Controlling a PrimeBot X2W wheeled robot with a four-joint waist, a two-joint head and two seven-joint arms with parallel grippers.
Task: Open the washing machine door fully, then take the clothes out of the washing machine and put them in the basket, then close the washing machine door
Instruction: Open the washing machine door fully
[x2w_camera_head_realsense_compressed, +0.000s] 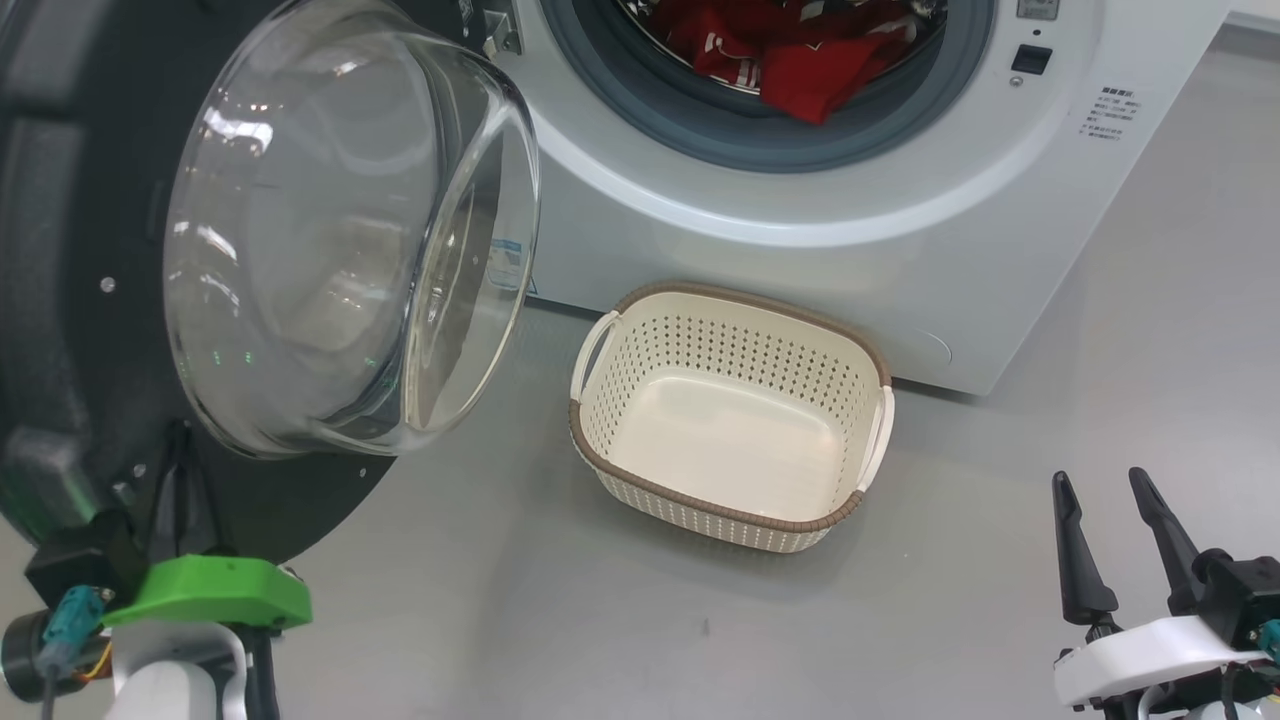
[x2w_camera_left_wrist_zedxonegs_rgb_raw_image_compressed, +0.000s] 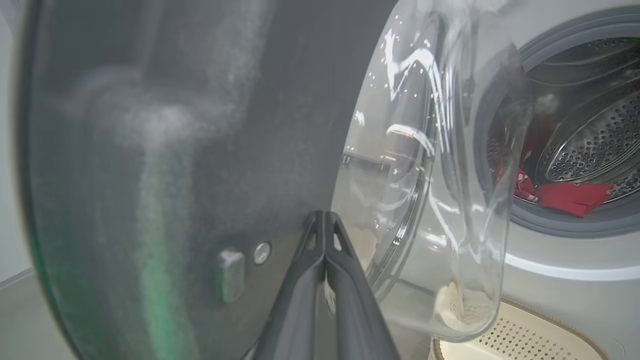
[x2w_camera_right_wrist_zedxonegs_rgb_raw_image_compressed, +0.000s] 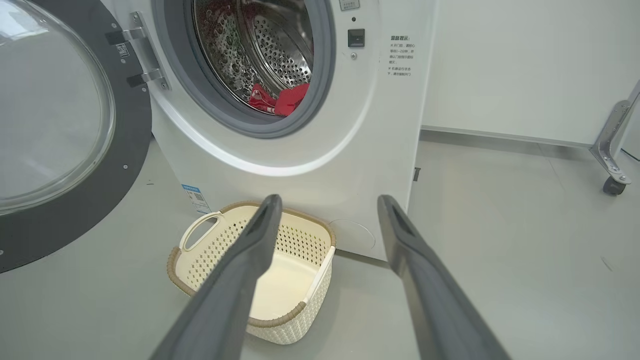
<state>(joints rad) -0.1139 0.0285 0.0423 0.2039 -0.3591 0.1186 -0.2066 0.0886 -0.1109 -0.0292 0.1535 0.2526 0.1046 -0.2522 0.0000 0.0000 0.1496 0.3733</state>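
The washing machine (x2w_camera_head_realsense_compressed: 800, 250) stands open, with red clothes (x2w_camera_head_realsense_compressed: 800, 60) lying in its steel drum; the clothes (x2w_camera_right_wrist_zedxonegs_rgb_raw_image_compressed: 285, 100) also show in the right wrist view. The washing machine door (x2w_camera_head_realsense_compressed: 60, 300) is swung out to the left, its glass bowl (x2w_camera_head_realsense_compressed: 340, 230) facing me. My left gripper (x2w_camera_left_wrist_zedxonegs_rgb_raw_image_compressed: 324, 215) is shut and empty, tips against the door's black inner face (x2w_camera_left_wrist_zedxonegs_rgb_raw_image_compressed: 200, 125) beside the glass. The cream basket (x2w_camera_head_realsense_compressed: 870, 350) sits empty on the floor before the machine. My right gripper (x2w_camera_head_realsense_compressed: 1100, 478) stands open and empty at the lower right, right of the basket (x2w_camera_right_wrist_zedxonegs_rgb_raw_image_compressed: 200, 235).
Grey floor (x2w_camera_head_realsense_compressed: 1150, 300) spreads to the machine's right. A metal leg on a castor (x2w_camera_right_wrist_zedxonegs_rgb_raw_image_compressed: 612, 150) stands at the far right by a white wall (x2w_camera_right_wrist_zedxonegs_rgb_raw_image_compressed: 525, 65). The open door takes up the left side.
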